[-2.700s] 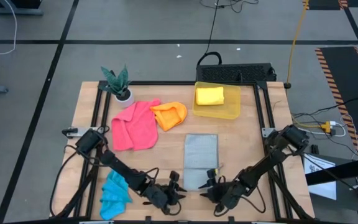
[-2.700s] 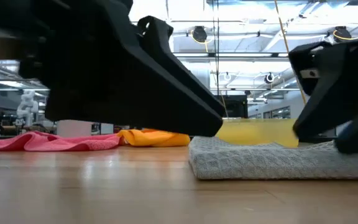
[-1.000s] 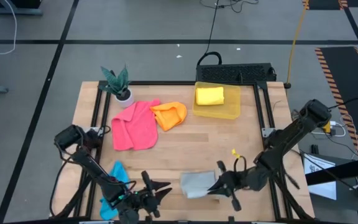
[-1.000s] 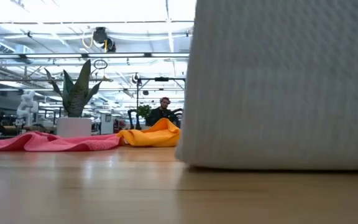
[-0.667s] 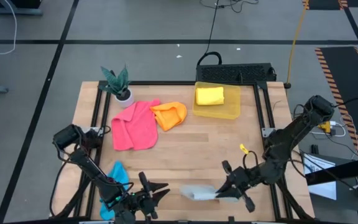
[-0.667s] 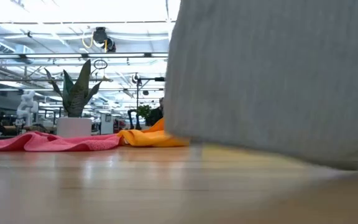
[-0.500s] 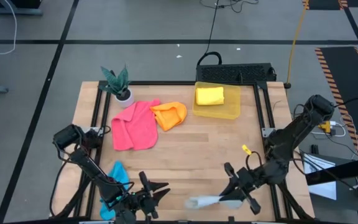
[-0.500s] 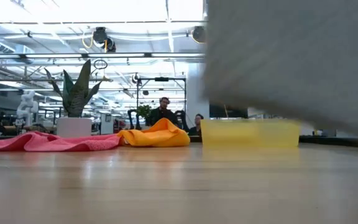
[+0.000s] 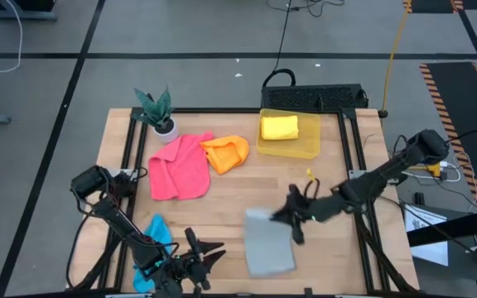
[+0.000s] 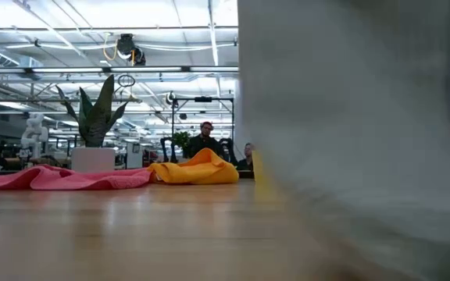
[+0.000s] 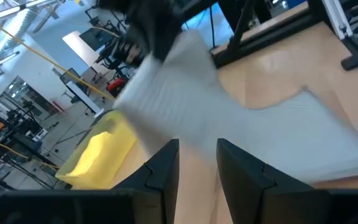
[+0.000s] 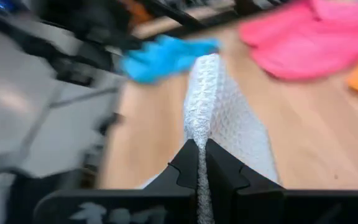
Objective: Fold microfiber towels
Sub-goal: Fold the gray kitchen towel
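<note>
Now swings the soft grey towel point(image 9: 268, 242) back up the table, pinched tight in the right claw point(image 9: 289, 217), left claw point(image 9: 208, 251) half open, empty, so 1 fold looks near.

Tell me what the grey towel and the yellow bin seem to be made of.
Grey towel: apparently soft woven cloth, matte; a bumpy waffle-like texture shows in the right wrist view. Yellow bin: probably plastic, translucent, since the table shows faintly through its wall.

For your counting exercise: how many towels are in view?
5: pink towel and orange towel near the plant, yellow towel in the bin, blue towel front left, grey towel front centre.
</note>
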Robot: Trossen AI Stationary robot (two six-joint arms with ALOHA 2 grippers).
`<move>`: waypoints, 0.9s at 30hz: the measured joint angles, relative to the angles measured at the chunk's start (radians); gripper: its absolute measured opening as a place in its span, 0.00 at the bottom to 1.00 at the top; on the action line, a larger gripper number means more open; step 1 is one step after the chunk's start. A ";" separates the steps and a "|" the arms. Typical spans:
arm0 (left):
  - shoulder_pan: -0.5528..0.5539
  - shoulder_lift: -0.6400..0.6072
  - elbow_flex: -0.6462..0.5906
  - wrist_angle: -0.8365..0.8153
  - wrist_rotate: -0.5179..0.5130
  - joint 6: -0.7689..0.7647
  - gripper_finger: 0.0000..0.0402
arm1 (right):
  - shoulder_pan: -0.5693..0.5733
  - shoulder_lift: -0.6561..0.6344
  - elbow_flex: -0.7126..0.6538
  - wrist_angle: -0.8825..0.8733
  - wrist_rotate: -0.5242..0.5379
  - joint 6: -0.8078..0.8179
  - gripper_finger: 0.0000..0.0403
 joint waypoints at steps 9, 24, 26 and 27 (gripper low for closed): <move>0.000 0.000 0.000 -0.071 0.003 -0.091 0.28 | -0.187 -0.002 -0.123 -0.019 -0.075 -0.120 0.01; 0.049 0.000 0.000 -0.073 0.122 -0.123 0.28 | -0.067 0.034 -0.289 0.319 -0.129 -0.185 0.01; 0.057 0.000 0.000 -0.073 0.136 -0.125 0.28 | -0.056 0.067 -0.297 0.362 -0.129 -0.188 0.01; 0.061 0.000 0.000 -0.073 0.139 -0.125 0.28 | -0.051 0.085 -0.298 0.374 -0.129 -0.191 0.01</move>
